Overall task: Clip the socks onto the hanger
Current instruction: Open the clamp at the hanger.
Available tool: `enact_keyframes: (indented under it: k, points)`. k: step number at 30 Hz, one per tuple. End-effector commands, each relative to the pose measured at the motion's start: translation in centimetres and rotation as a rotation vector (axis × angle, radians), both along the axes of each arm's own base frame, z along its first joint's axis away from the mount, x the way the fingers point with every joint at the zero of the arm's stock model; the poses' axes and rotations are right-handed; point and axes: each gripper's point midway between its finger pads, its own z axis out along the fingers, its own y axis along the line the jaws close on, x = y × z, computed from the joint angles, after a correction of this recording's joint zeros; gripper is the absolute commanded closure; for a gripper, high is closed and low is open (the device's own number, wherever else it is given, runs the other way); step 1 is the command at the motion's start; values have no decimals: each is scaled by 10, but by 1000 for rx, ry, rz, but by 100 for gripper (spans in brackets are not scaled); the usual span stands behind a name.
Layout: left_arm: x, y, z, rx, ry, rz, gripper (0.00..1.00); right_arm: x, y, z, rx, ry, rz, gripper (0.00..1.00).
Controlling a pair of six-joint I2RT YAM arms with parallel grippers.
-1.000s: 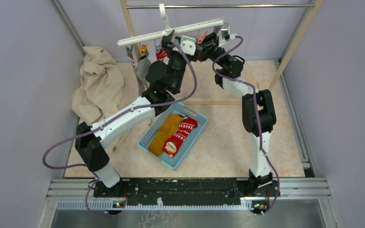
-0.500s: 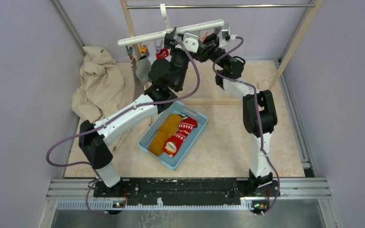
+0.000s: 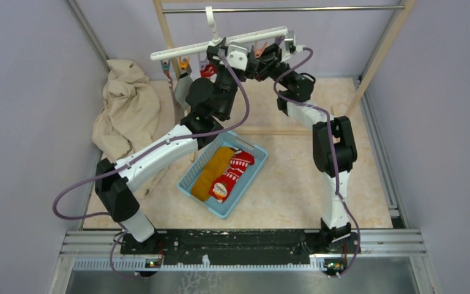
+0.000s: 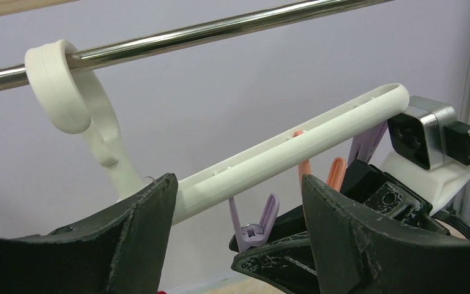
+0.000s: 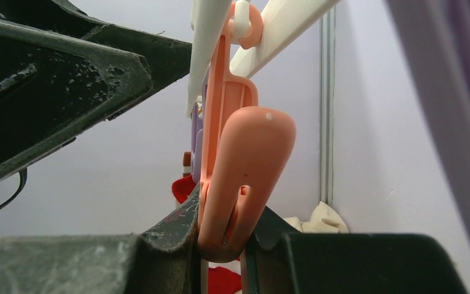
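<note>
Top view: long white plastic bar hanger (image 3: 220,41) hangs by its hook from the metal rail (image 3: 294,8), tilted, right end higher. Both arms reach up to it, with the left gripper (image 3: 219,46) at mid-bar and the right gripper (image 3: 262,51) just beside it among the pegs. Plain mustard-yellow sock (image 3: 211,171) and red sock with white patterned bands (image 3: 234,171) lie side by side in the light-blue plastic basket (image 3: 246,185) on the table, well below the hanger, neither clipped nor held. Left wrist view: jaws spread wide, one finger either side of the bar, no contact that I can make out; likely poised to steady the free-hanging bar. Small purple peg (image 4: 254,223) dangles in the gap. Right wrist view: fingers closed onto the lower, mouth end of an orange plastic peg (image 5: 238,171) hanging from the bar, holding it without opening it. No sock is near it, so one must yet be fetched from the basket.
</note>
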Motion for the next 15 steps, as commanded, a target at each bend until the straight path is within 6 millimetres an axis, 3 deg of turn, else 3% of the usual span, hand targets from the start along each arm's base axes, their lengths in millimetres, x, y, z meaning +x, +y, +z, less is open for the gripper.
enact_keyframes:
  k: [1,9,15]
  points:
    - [9,-8,-50,30,152,-15,21,-42,-3,19,2,-217,23,100]
    - [2,-14,-65,23,194,-34,22,-41,-3,18,2,-215,21,100]
    - [-13,-12,-64,10,191,-65,23,-41,-3,17,1,-214,21,100]
